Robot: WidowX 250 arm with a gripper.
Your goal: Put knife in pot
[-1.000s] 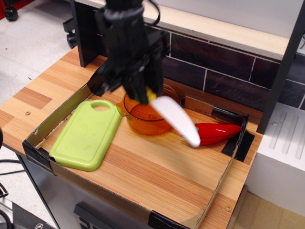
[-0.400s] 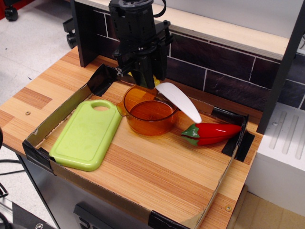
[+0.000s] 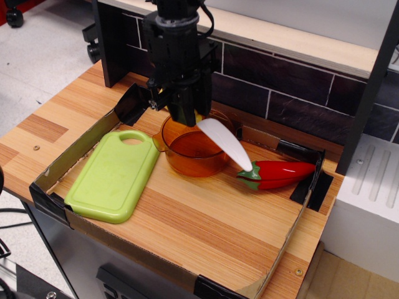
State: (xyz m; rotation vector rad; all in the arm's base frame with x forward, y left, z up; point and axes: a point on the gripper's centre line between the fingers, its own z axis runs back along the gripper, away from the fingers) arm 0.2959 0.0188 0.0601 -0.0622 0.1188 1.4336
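Starting at the left, the green cutting board (image 3: 113, 176) was lying flat on the tabletop (image 3: 206, 230) inside the cardboard tray (image 3: 75, 161), and it had nothing to do with your job, so you could ignore it.

Next over, your pincer (image 3: 187, 116) was hanging right above the far rim of the pot (image 3: 194, 147), clamped on the yellow handle of the knife (image 3: 225, 144). Only a sliver of yellow showed under the black fingers, so you'd grabbed it right at the handle end, which I'd say was the sensible spot: rounded, thicker, more to bite on than the thin blade.

The knife was up in the air, its white blade slanting down to the right across the pot's opening, with the tip sticking out past the right rim and ending just over the stem end of the red chili pepper (image 3: 282, 174). I couldn't tell if the tip was touching it.

Handling-wise, it looked like light, stiff, smooth plastic, so probably slippery and prone to pivoting in a grip that far out on one end. The pot looked light too, likely easy to nudge or tip if the blade had caught its rim.
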